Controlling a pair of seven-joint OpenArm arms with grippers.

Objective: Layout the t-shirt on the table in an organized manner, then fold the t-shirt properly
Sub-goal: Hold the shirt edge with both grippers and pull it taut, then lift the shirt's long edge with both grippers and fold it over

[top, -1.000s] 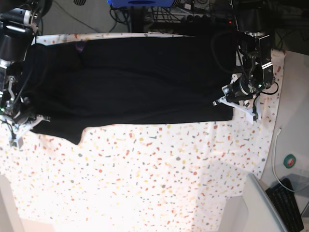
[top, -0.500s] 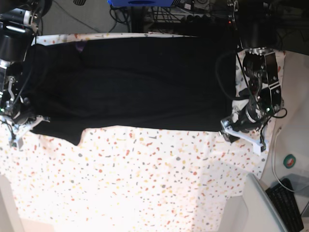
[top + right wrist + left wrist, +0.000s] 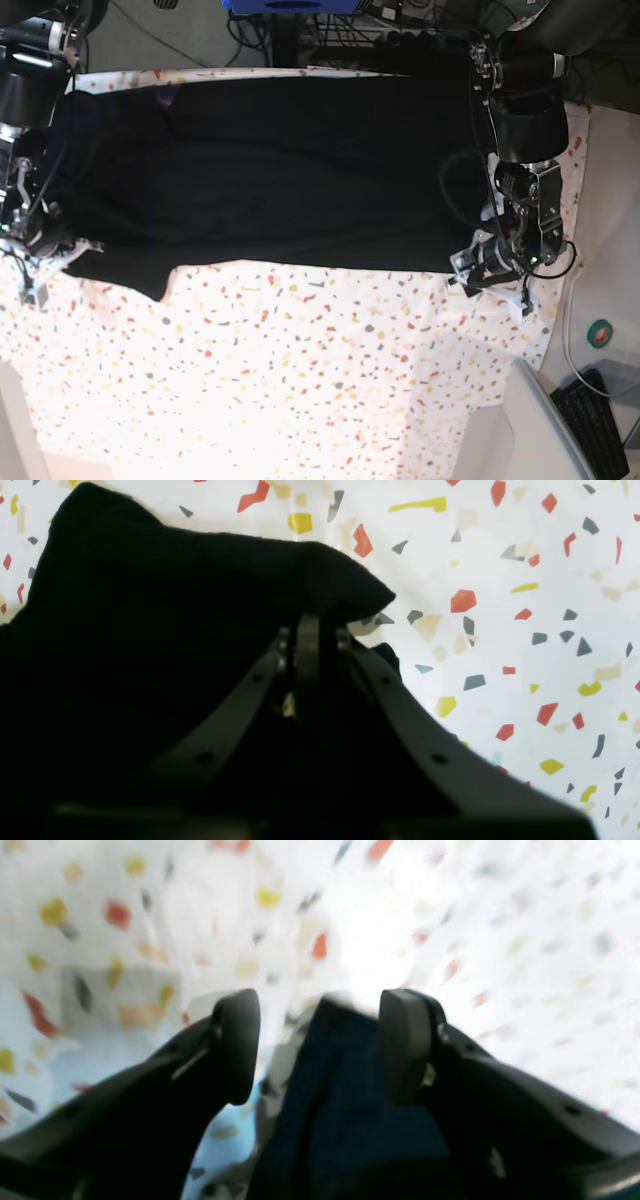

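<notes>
The black t-shirt (image 3: 280, 160) lies spread flat across the far half of the speckled table (image 3: 300, 380), with its purple patch (image 3: 165, 97) at the far left. My left gripper (image 3: 490, 278) sits at the shirt's right near corner. In the left wrist view this gripper (image 3: 320, 1040) is open, and a strip of dark t-shirt cloth (image 3: 340, 1090) lies loose between the fingers (image 3: 237, 1045). My right gripper (image 3: 42, 265) is at the left sleeve. In the right wrist view it (image 3: 307, 640) is shut on a raised fold of the t-shirt (image 3: 175, 595).
A green tape roll (image 3: 601, 333) and a black keyboard (image 3: 598, 420) lie off the table's right side. A plain grey-white surface (image 3: 530, 430) borders the near right corner. Cables and equipment (image 3: 400, 30) crowd the far edge.
My left gripper moved toward the near edge, drawing the shirt's right corner with it, and its jaws opened off the cloth. The right gripper kept its grip and place.
</notes>
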